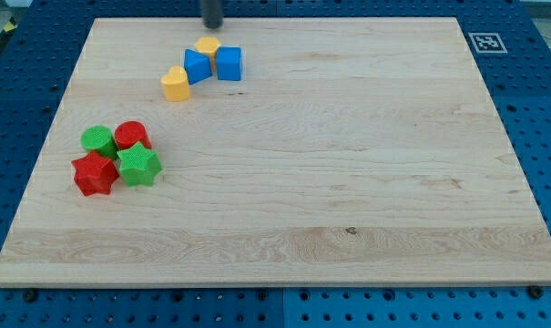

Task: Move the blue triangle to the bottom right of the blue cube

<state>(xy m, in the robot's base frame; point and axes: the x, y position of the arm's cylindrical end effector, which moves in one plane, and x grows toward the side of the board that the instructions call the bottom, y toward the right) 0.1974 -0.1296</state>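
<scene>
The blue cube (229, 63) sits near the view's top, left of centre. The blue triangle (198, 66) lies right beside it on its left, touching or nearly touching. A yellow block (207, 45) sits just behind the two blue blocks, and a second yellow block (175, 83) lies at the triangle's lower left. My tip (211, 27) stands at the board's top edge, just above the upper yellow block, a short way from both blue blocks.
At the view's left is a cluster of a green round block (97, 139), a red round block (129, 135), a red star (95, 173) and a green star (138, 165). The wooden board (348, 182) lies on a blue pegboard.
</scene>
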